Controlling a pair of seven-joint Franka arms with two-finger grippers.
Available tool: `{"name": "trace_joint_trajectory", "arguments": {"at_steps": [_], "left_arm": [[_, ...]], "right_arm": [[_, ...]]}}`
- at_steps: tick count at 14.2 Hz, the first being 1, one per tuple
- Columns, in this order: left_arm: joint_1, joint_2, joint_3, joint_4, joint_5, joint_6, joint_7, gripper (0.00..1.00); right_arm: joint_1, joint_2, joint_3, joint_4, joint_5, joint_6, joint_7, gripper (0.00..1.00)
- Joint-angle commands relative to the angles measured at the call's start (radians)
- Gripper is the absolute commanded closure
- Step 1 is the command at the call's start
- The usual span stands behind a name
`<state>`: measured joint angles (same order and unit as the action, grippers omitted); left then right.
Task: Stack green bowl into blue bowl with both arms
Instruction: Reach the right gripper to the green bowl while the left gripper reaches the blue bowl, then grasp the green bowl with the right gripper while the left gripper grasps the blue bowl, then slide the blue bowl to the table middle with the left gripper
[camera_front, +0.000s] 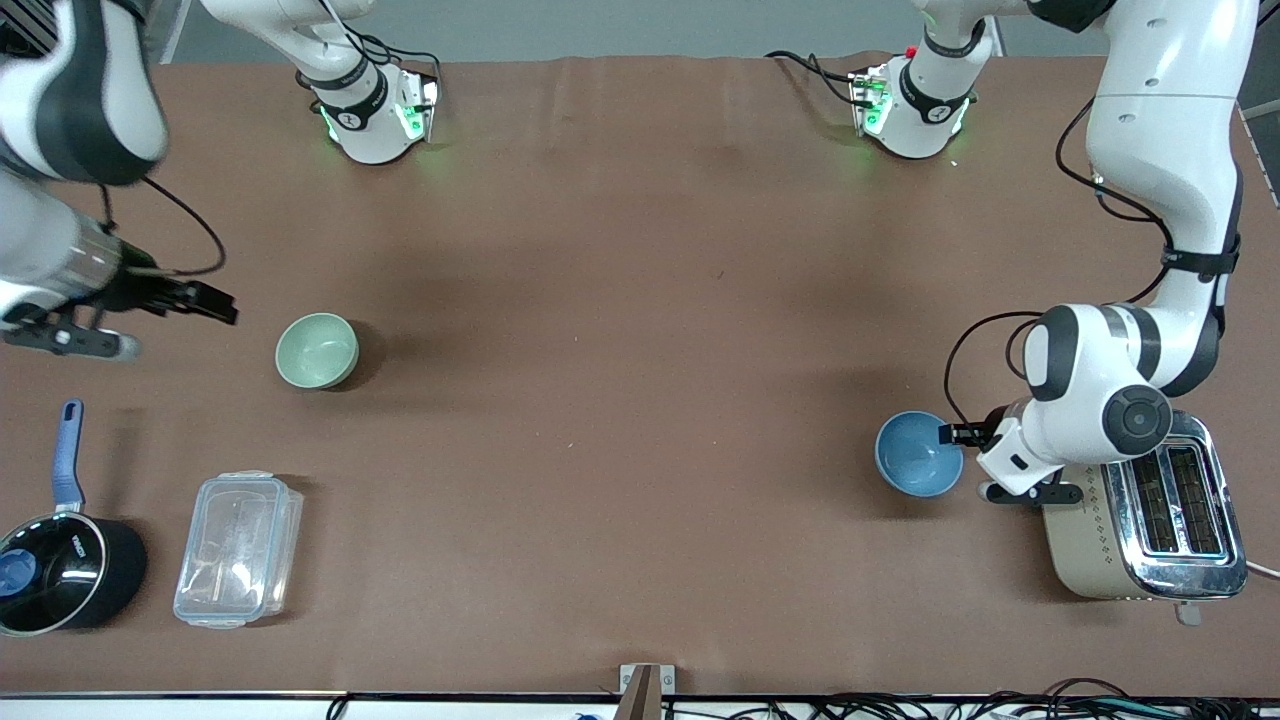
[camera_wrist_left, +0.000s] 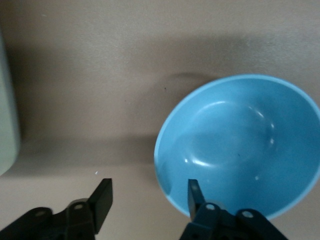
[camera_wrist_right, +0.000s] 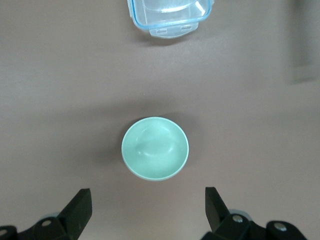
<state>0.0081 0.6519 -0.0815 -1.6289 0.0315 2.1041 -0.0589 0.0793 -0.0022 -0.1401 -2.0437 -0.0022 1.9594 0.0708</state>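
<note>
A: Item one, green bowl (camera_front: 317, 350)?
B: Upright on the desk (camera_front: 620, 400) toward the right arm's end, nothing in it. Right claw (camera_front: 215, 303) hangs at its nine o'clock, fingers wide apart, holding nothing.
A: Item two, blue bowl (camera_front: 919, 453)?
B: Toward the left arm's end. Left claw (camera_front: 955, 434) at its three o'clock, apart, one finger (camera_wrist_left: 196, 196) over the rim.
A: Sundries?
B: Toaster (camera_front: 1150, 520) just beside that bowl; plastic box (camera_front: 238, 548) and saucepan (camera_front: 62, 570) nearer the camera than the green one.

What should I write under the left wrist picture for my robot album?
The left arm's open end effector straddles the rim of the blue bowl on the brown table.
</note>
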Motion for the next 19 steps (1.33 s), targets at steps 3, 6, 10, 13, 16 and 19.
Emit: {"name": "trace_joint_trajectory", "arguments": {"at_steps": [3,6,10,13,16,19], "left_arm": [[-0.005,0.061,-0.001,0.046,-0.025,0.025,-0.001,0.67],[-0.016,0.051,-0.009,0.058,-0.088,0.027,0.001,0.98],[-0.036,0.038,-0.162,0.119,-0.091,-0.001,-0.105,1.0],[-0.172,0.035,-0.207,0.127,-0.087,-0.002,-0.304,1.0],[-0.351,0.061,-0.202,0.152,-0.088,0.016,-0.493,1.0],[-0.457,0.126,-0.202,0.165,-0.088,0.102,-0.588,0.99]], "right_arm": [[-0.012,-0.048,-0.01,-0.337,-0.022,0.387,-0.077,0.0],[-0.016,0.005,-0.026,-0.449,-0.022,0.583,-0.105,0.0],[-0.024,0.089,-0.027,-0.513,-0.022,0.754,-0.156,0.0],[-0.033,0.143,-0.039,-0.552,-0.022,0.867,-0.175,0.02],[-0.033,0.154,-0.039,-0.555,-0.022,0.881,-0.175,0.14],[-0.035,0.182,-0.041,-0.555,-0.021,0.903,-0.172,0.37]]}}
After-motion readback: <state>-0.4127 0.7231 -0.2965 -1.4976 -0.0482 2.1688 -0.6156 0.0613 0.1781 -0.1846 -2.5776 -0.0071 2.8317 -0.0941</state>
